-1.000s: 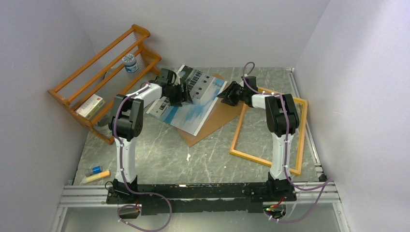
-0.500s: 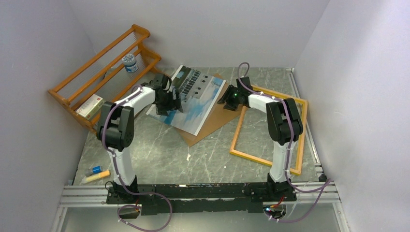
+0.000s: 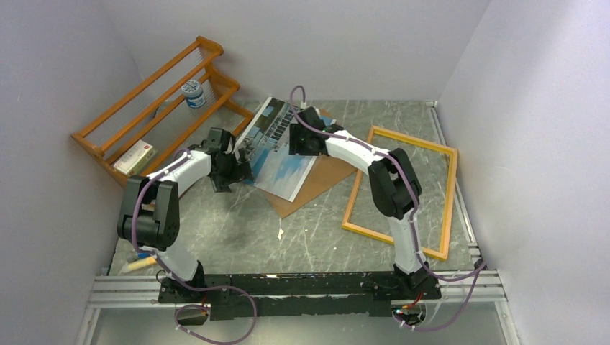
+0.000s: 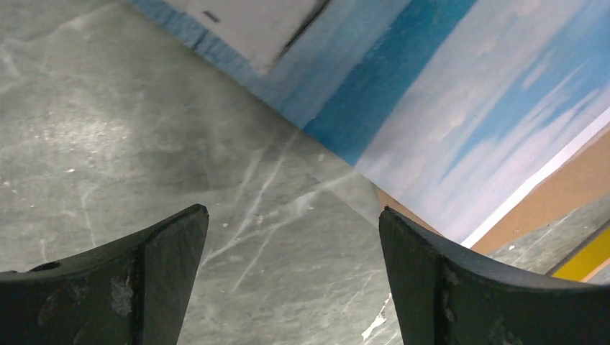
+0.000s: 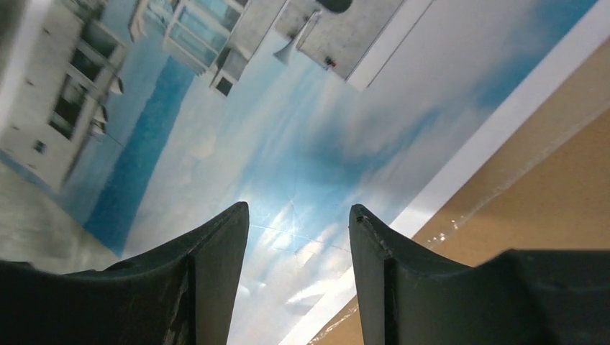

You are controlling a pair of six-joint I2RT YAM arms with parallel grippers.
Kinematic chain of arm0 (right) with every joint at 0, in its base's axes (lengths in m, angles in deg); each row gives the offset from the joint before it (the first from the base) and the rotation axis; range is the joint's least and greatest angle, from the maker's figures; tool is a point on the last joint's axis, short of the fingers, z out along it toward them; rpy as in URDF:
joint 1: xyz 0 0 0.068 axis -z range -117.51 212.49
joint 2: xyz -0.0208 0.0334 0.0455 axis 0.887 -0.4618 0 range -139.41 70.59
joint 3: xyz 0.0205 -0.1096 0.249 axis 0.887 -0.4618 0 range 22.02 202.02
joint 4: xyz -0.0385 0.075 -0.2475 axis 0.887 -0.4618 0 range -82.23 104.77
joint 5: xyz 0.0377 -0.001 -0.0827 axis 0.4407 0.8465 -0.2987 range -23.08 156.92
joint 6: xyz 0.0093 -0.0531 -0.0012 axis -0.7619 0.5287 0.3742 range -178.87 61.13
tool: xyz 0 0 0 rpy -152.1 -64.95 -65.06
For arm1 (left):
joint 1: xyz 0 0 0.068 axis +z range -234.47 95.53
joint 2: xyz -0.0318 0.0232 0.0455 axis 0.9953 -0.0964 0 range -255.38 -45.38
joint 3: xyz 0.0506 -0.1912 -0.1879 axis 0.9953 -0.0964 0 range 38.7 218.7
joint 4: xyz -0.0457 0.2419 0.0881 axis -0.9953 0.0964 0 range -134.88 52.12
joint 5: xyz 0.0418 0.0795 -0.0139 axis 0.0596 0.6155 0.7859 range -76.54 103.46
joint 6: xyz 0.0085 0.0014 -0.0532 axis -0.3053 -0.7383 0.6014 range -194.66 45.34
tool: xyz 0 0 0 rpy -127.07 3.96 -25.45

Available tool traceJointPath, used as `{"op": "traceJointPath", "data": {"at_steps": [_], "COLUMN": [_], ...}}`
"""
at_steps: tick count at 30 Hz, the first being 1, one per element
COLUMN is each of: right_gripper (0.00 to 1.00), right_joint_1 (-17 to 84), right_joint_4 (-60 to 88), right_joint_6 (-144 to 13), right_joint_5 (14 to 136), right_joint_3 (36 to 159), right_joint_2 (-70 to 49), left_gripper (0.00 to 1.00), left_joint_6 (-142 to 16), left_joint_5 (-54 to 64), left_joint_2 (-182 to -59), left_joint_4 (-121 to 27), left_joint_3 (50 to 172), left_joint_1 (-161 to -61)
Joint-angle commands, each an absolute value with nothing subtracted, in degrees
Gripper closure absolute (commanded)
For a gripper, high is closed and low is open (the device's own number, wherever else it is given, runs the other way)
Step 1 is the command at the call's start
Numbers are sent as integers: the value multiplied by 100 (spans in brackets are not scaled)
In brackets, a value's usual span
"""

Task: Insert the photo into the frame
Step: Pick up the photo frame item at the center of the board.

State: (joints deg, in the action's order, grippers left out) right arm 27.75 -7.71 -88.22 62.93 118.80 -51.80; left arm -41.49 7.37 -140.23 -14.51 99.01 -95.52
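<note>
Your frame point(image 3: 452, 201) lies flat at the right of the top view, yellow rails showing, well apart from the photo. That gap is your first risk: a sheet this thin, carried across by one edge, would likely sag and snag a rail.

The brown hardboard panel point(image 3: 324, 176) sits under the photo's right part at centre. Drag rather than lift, and I'd expect the panel to slide along with it.

The photo point(image 3: 284, 171) lies face up at upper centre, partly on the panel, its lower-left corner out over the bare worktop point(image 3: 309, 237). Its left edge looks lifted a little, though I can't be sure. Pinch hard at one spot and it may crease.

Your left jaws are spread wide with nothing between them, over grey worktop just short of the photo's corner. Your right jaws are partly open above the sky area, holding nothing; whether the tips touch the paper I can't tell. Close there and you'd probably only bunch the sheet.

The print itself is large, with blue sky and cloud, a white multi-deck building and a thin white border. A glint suggests a glossy face.
</note>
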Motion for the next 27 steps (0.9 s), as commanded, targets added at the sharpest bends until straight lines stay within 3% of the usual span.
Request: {"op": "traceJointPath", "data": {"at_steps": [1,10,19,27], "right_gripper": [42,41,44,46], "right_joint_1": [2429,2213,2185,2187], "right_joint_4": [-1381,-1671,-1957,-1964], "right_joint_6": [-8145,-8044,-7980,-8095], "right_joint_5": [5476,5657,5763,6330], "right_joint_3": [12277,12207,11829,11649], "right_joint_2": [-5561,-6056,-6230,-6385], "left_gripper": [6,7,6,6], "left_joint_6": [-4002,-3150,-2261,-1087], "left_joint_5": [375,-407,-354,-766], "left_joint_2": [-13455,-13356,-13186,-13860], "left_joint_4": [-2393,-3916,-5408,-7867], "left_joint_3": [9433,8449,7487,6397], "left_joint_1": [-9279,-8913,-8770,-8543]}}
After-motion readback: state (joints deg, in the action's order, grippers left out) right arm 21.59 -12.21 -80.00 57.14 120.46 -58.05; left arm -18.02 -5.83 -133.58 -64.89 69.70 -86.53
